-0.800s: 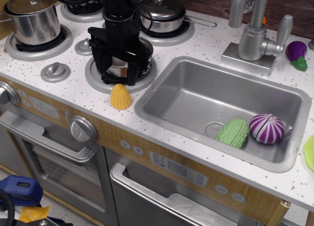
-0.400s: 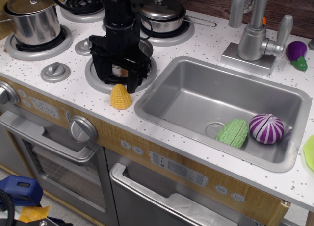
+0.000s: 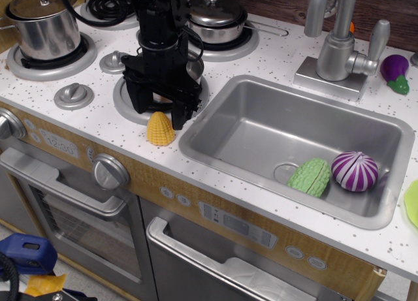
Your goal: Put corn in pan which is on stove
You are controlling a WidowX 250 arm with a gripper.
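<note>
A: Over to the white speckled toy stove (image 3: 98, 121), with grey burner rings and silver knobs. Right of it, a deep grey sink basin (image 3: 261, 128), holding a green ridged toy vegetable (image 3: 309, 177) touching a purple striped round one (image 3: 354, 171)

B: And at the back left, a tall lidded steel pot (image 3: 43, 23) on its ring. Back centre, a low lidded steel pan (image 3: 215, 17) with a long handle

A: Front burner now: black robot gripper (image 3: 159, 113) pointing straight down, fingers (image 3: 138, 100) spread wide apart, nothing between them

B: Small shiny round steel pan (image 3: 191, 69) on that front burner, mostly hidden behind the gripper, only a sliver of rim on show

A: Small yellow toy corn stub (image 3: 160, 128) upright on the speckled top, just in front of the burner ring, directly below the open fingertips

B: Touching? Cannot tell from here
</note>
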